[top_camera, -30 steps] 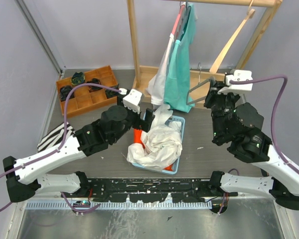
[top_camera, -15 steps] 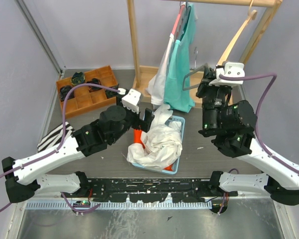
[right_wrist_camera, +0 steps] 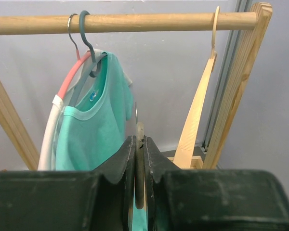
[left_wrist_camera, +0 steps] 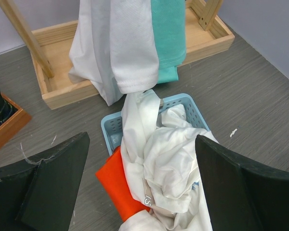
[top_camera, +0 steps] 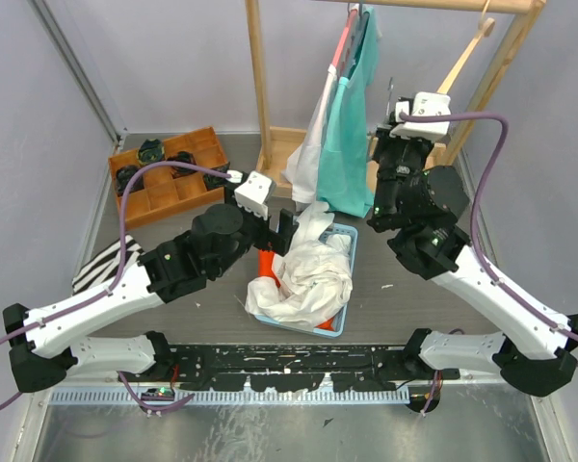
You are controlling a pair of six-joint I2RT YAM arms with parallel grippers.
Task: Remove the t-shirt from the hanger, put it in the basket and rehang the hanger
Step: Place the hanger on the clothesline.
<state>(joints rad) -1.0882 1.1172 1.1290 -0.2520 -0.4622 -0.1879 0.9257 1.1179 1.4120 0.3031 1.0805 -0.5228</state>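
colours on and around the rack

t-shirt teal, on slate-blue hanger. white shirt on red hanger. rack rail and bare hanger pale wood. basket light blue; in it white cloth, orange cloth. tray orange-brown. striped cloth black-and-white, zebra-like. table dark grey, grained. left gripper and right gripper black; wire hanger dull grey.
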